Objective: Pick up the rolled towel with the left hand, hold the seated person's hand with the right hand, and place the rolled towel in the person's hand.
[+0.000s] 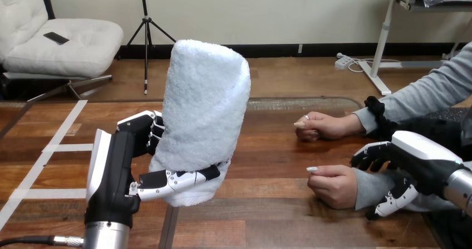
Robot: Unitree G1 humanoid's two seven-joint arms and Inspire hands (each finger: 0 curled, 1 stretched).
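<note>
Rolled towel (206,110), one, upright in left hand (114,165)

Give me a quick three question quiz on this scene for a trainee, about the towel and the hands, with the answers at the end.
1. True or false: the rolled towel lies flat on the table.
2. What do the fingers and thumb of the robot's right hand close round? A) the towel. B) the wrist of the person's nearer hand. C) the person's farther hand.
3. Short answer: which robot hand holds the towel?

Key: 1 false, it stands upright in a robot hand. 2 B. 3 the left hand.
</note>
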